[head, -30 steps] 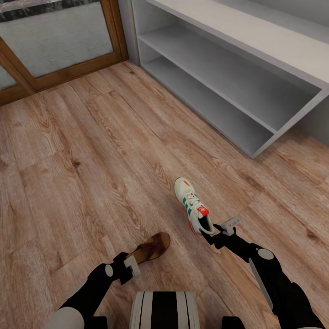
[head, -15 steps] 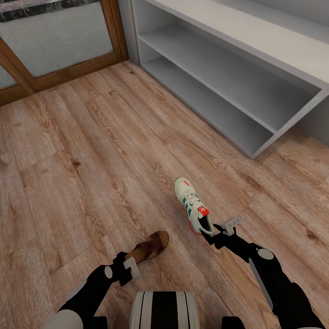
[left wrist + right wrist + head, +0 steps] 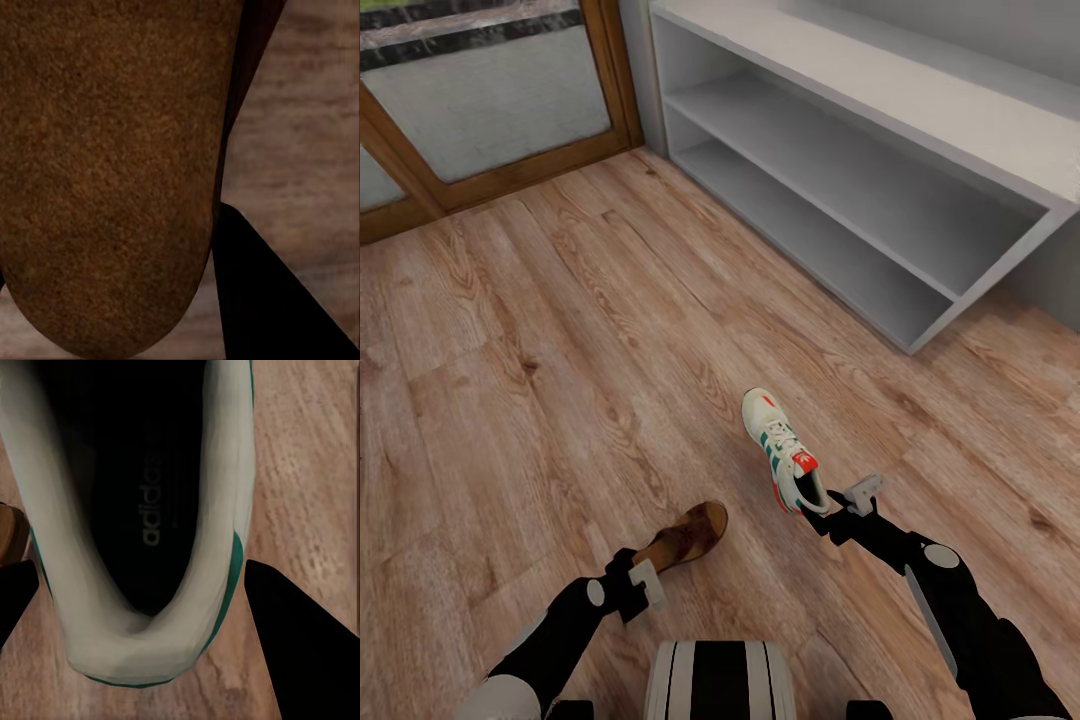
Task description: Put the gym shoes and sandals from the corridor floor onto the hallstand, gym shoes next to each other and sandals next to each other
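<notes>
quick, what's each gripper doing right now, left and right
Left gripper: shut on a brown sandal.
Right gripper: shut on the heel of a gym shoe.

An off-white lace-up gym shoe with a dark inner lining (image 3: 131, 652) sits right up against the camera, seen looking down into its mouth. The padded collar curves round the heel in a thick pale band, and inside it the black insole (image 3: 131, 472) carries pale grey lettering running along its length. A strip of green trim edges the shoe's outer side near the heel. Two black gripper fingers (image 3: 307, 637) flank the heel, one on each side of the shoe, the jaws closed in on it. Around the shoe lies light brown wood-grain plank flooring (image 3: 307, 457). A small brown patch, too little to identify, sits beside the shoe.
</notes>
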